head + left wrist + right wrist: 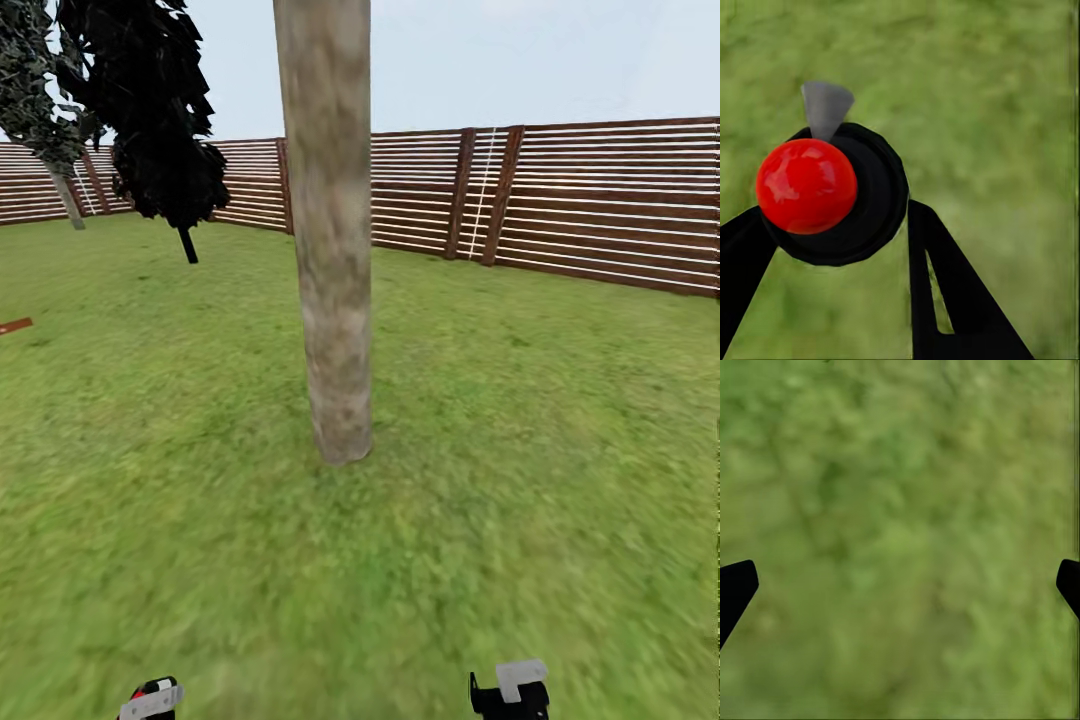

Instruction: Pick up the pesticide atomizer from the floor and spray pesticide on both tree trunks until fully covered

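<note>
Left gripper (832, 240): the red-capped black pesticide atomizer (832, 191) is being clamped.
Right gripper (900, 585): wide, empty.
Risk: spray being wasted short of the straight grey-tan tree trunk (330, 260).

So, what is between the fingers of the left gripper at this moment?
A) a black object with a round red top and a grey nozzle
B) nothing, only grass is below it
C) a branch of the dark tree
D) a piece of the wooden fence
A: in the left wrist view the left gripper has its black fingers on both sides of the pesticide atomizer, a black body with a red ball on top and a grey nozzle, above the grass.
</note>
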### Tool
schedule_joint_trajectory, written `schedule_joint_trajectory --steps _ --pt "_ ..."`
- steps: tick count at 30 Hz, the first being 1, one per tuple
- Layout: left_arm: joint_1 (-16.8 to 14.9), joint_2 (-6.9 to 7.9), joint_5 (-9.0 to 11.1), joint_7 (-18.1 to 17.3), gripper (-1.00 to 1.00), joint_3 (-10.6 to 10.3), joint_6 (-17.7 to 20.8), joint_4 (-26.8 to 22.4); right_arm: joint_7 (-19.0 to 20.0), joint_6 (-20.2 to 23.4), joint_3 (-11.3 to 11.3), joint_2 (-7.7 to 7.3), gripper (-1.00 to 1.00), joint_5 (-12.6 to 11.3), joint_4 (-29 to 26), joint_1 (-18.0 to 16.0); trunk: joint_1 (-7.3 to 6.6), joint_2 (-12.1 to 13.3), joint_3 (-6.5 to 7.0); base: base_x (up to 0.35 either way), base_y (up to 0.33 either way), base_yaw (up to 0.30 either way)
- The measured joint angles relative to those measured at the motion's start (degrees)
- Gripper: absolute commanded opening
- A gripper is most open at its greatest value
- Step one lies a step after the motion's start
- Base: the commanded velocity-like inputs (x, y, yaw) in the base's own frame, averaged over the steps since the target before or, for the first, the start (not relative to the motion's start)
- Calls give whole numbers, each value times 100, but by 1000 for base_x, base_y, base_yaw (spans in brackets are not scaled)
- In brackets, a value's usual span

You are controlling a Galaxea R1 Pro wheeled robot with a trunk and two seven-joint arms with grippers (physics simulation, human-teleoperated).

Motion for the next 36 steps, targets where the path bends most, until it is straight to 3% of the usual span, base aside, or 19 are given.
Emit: schedule_joint_trajectory --steps 8,19,23,24,25,26,27,28,30,32,34,36 --pt "0 10 -1 0 -100 13 3 0 0 1 0 0 100 0 -3 1 0 0 42 306 -94 -223" --pt "-15 3 -46 9 -100 -14 13 -4 28 11 19 8 100 30 -32 -1 0 0 53 333 -3 -23" --pt "-72 14 -173 -28 -100 -74 60 -12 71 28 51 -22 100 88 -713 -10 3 0 52 77 0 0" --pt "-132 52 -603 -63 -100 -119 131 -100 447 54 45 -39 100 470 -1064 -12 3 0 54 11 0 0" --pt "-260 94 -1231 -259 -100 -150 362 -234 962 134 44 -47 100 924 -1316 -8 3 0 53 4 0 0" --pt "-438 143 -1943 -797 -100 -149 705 -376 1515 352 69 -55 100 1445 -1534 -5 3 0 53 3 0 0" --pt "-511 180 -2218 -1157 -100 -128 850 -450 1793 492 71 -57 100 1667 -1629 -9 3 0 53 1 0 0" --pt "-628 263 -2453 -1731 -100 -121 987 -570 2231 696 67 -57 100 1903 -1750 -28 3 0 53 0 0 0" --pt "-862 445 -2625 -2747 -100 -110 1145 -732 3030 979 58 -56 100 2141 -1993 -147 3 0 54 0 0 0" --pt "-1118 588 -2747 -3691 -100 -114 1421 -807 3839 1225 50 -54 100 2234 -2249 -352 3 0 54 0 0 0" --pt "-1299 640 -2950 -4347 -100 -120 1661 -841 4462 1425 46 -52 100 2268 -2402 -504 3 0 53 0 0 0" --pt "-1470 654 -3359 -4896 -100 -115 1820 -945 5077 1656 45 -48 100 2283 -2578 -647 3 0 53 0 0 0"
